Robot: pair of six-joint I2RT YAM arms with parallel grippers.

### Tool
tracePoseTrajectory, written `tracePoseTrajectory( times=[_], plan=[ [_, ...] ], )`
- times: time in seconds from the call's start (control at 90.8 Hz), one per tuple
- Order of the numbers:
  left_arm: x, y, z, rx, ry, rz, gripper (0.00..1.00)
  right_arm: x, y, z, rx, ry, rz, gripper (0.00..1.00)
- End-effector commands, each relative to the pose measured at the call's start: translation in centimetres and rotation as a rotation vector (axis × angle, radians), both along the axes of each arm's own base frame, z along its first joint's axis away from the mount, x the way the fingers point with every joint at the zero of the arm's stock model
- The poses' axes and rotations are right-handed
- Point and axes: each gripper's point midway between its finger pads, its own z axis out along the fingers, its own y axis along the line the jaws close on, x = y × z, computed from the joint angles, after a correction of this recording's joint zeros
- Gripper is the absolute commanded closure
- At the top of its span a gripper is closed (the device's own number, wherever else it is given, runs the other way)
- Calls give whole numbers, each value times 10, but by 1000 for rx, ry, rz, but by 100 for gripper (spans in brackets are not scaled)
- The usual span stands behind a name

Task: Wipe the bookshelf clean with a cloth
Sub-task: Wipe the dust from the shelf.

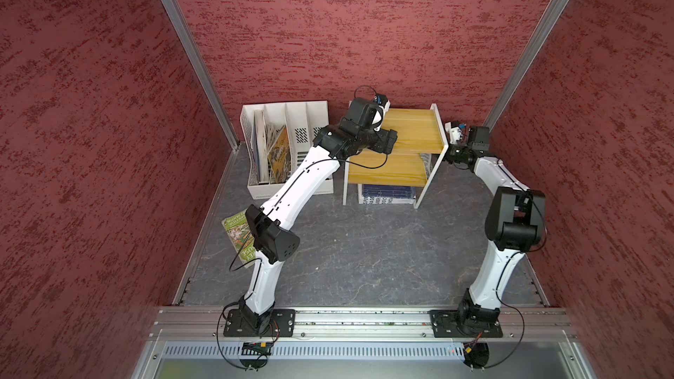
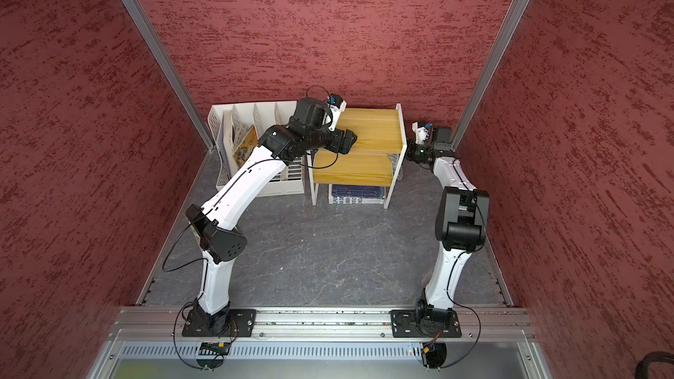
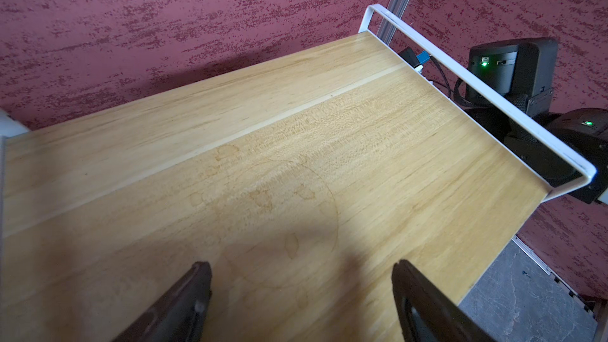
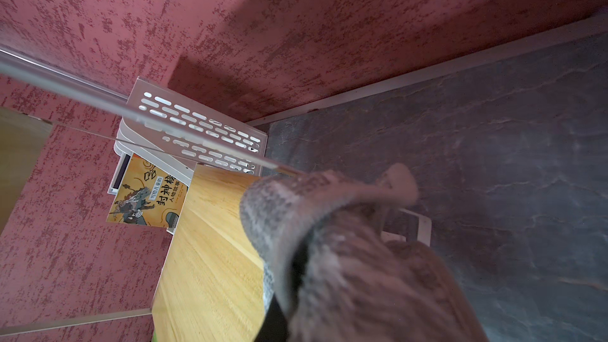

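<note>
While the right pincer [image 4: 297, 268] clenches the cloth [image 4: 362, 258] for wiping, the left pincer [image 3: 301, 268] hovers spread, seemingly to steady the bookshelf [image 1: 412, 129].

Left arm [image 1: 302, 184], right arm [image 1: 492, 176]: white shells on long links, black housings at joints. Black base plates [image 1: 284, 322], screwed at corners, are mounted on the aluminium rail [image 1: 364, 317]. Thin black cables [image 1: 364, 167] are routed along links above the rail. Green lights [image 3: 484, 64] noted on right housing. Left gripper [image 3: 301, 263]: dark tapered jaws.
</note>
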Motion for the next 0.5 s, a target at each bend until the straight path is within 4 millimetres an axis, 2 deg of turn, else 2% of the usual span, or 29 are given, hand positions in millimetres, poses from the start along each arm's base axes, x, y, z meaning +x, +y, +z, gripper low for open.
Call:
tracePoseTrajectory(
  times=[0.0, 0.231, 0.485],
  plan=[
    [-4, 2, -54, 95, 134, 11, 11, 6, 4, 5, -14, -27, 3, 100],
    [-4, 1, -52, 90, 132, 7, 11, -16, 15, -12, -13, 15, 38, 100],
    [-4, 1, -52, 91, 133, 4, 11, -50, 18, -11, -25, 17, 28, 100]
  ],
)
